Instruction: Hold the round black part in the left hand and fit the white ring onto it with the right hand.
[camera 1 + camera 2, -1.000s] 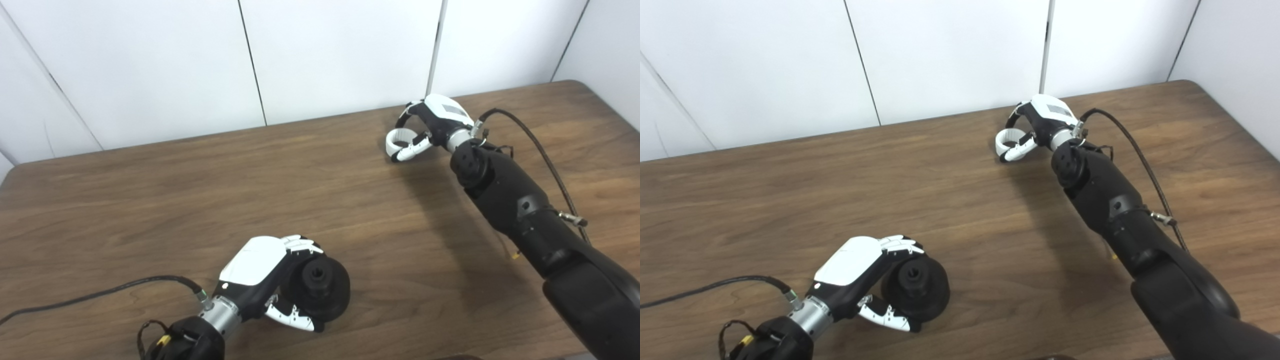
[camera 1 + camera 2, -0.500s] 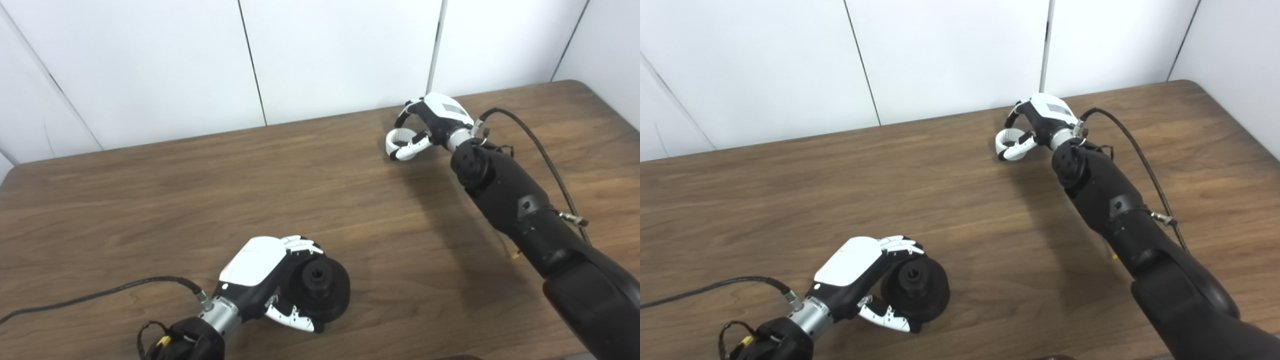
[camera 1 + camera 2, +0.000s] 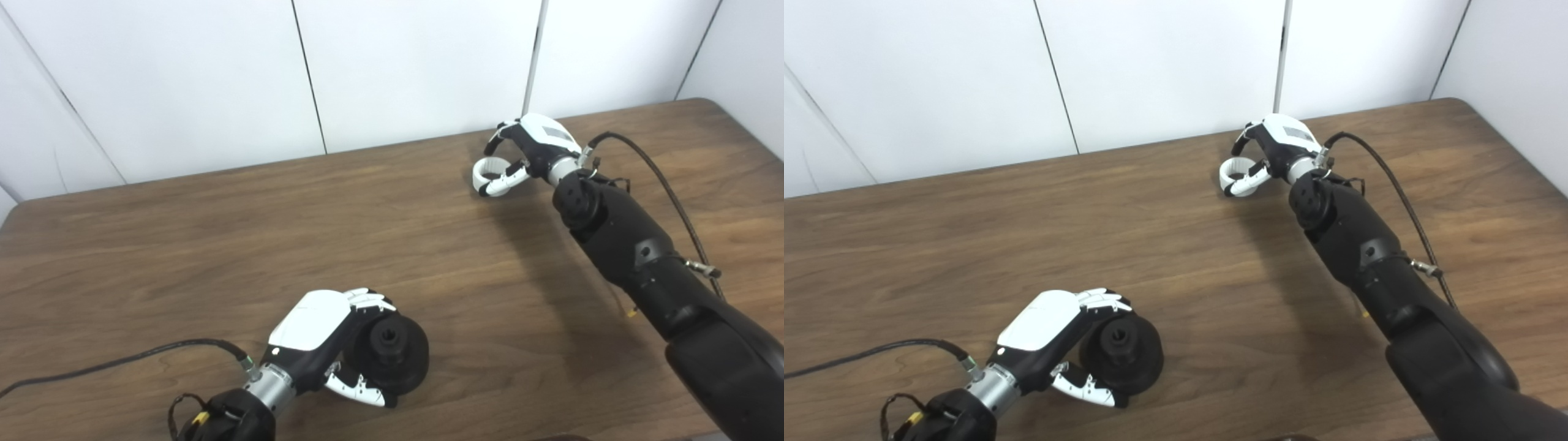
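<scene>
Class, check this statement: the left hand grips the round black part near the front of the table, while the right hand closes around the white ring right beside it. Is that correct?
Not quite. The left hand does grip the round black part near the front, but the right hand closes around the white ring far away, near the table's back edge, not beside it. Both eye views show this.

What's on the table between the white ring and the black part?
Nothing: only bare table lies between ring and black part, as both views show.

The round part (image 3: pixel 392 352) sits at the table's (image 3: pixel 184 245) near left, the ring (image 3: pixel 488 171) far right, well apart
</scene>
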